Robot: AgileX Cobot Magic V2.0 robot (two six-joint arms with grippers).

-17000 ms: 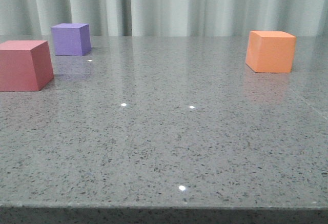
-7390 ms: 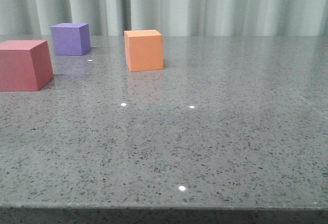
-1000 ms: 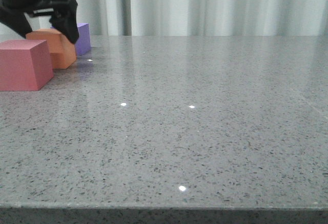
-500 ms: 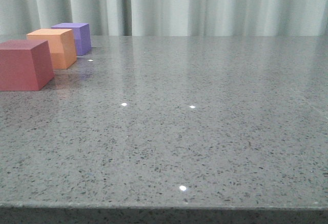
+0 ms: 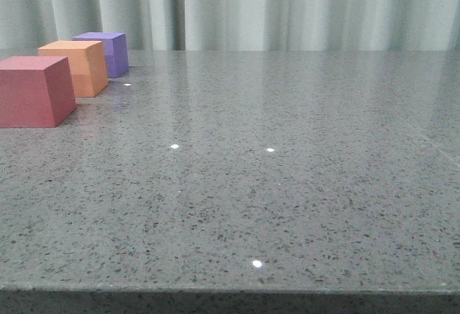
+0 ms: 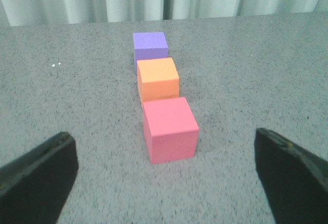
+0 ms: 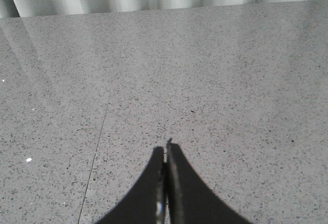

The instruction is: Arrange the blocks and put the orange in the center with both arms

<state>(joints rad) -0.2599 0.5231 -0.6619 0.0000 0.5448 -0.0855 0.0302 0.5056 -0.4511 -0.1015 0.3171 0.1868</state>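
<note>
Three cubes stand in a row at the table's far left: the red-pink cube [image 5: 32,90] nearest, the orange cube [image 5: 77,67] in the middle, the purple cube [image 5: 106,52] farthest. In the left wrist view the same row shows: red-pink [image 6: 170,128], orange [image 6: 158,79], purple [image 6: 150,45]. My left gripper [image 6: 165,175] is open and empty, its fingers [image 6: 37,178] wide apart, pulled back from the red-pink cube. My right gripper [image 7: 166,152] is shut and empty above bare table. Neither gripper shows in the front view.
The grey speckled table [image 5: 273,170] runs to a front edge low in the front view. A pale curtain [image 5: 287,8] hangs behind it. A thin seam line [image 7: 97,147] crosses the tabletop in the right wrist view.
Earlier my left gripper was over the orange cube beside the red-pink one. It has let go and left the front view. The orange cube stays between the other two.
</note>
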